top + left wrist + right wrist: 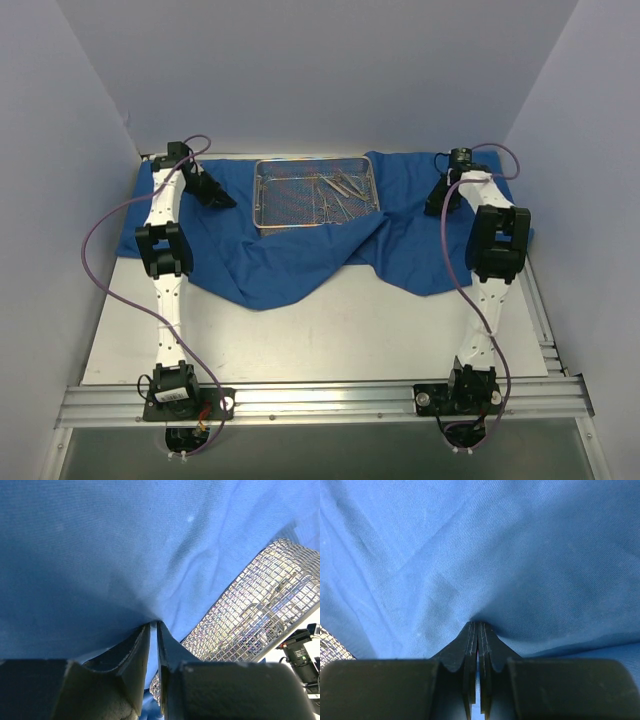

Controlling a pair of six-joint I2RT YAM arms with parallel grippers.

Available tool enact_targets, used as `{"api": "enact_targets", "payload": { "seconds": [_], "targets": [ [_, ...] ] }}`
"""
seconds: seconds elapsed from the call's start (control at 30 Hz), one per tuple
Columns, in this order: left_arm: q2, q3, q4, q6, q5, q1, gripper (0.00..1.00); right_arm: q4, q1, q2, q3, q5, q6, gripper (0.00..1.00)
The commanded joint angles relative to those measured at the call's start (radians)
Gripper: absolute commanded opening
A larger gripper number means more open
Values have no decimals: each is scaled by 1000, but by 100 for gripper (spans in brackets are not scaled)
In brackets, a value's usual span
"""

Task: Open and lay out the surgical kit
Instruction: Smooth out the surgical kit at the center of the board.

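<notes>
Two grippers are down on the blue cloth wrap [290, 265], one on each side of the wire-mesh tray [262, 200]; the wrap lies spread over the far half of the table [330, 340], its near edge rumpled and folded, and the tray sits on it at the middle rear with the steel instruments [340, 190] heaped loosely in its right half; the left gripper [218, 197] meets the cloth just left of the tray, its jaws drawn narrow with a pucker of fabric gathered at the tips; the right gripper [438, 205] meets it near the tray's right side, its jaws pressed together where creases fan out, so it seems to nip a thin fold; the wrap should handle as soft, light and limp, sliding easily and dragging the tray if pulled hard, so a pinch near an outer edge or corner suits it best; the tray looks stiff and light, best taken by its rim; the instruments are slim, hard and slippery, likely to rattle or tangle.
</notes>
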Motion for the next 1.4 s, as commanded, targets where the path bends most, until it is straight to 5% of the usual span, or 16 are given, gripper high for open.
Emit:
{"api": "enact_targets", "payload": {
  "seconds": [0.0, 0.27, 0.53, 0.67, 0.83, 0.9, 1.07, 1.37],
  "targets": [
    [92, -1, 60, 43, -111, 8, 24, -152, -43, 113, -128, 168, -39, 0],
    [96, 26, 108, 9, -89, 39, 24, -114, -51, 50, -260, 146, -44, 0],
    [63, 43, 139, 17, -78, 62, 24, -79, -45, 34, -216, 62, -51, 3],
    [-40, 16, 186, 20, -51, 65, 27, -161, -26, 96, 57, 31, -91, 9],
    [-284, -183, 228, 21, -211, 57, 33, -311, -10, 131, 460, 20, -119, 30],
    [-353, -243, 183, 35, -273, 63, 34, -330, -13, 95, 484, 34, -122, 39],
    [-347, -279, 58, 142, -367, 66, 33, -298, -29, -14, 311, 56, -128, 39],
    [-191, -218, 14, 165, -304, 97, 28, -206, -42, -104, 62, 65, -122, 22]
  ]
}}
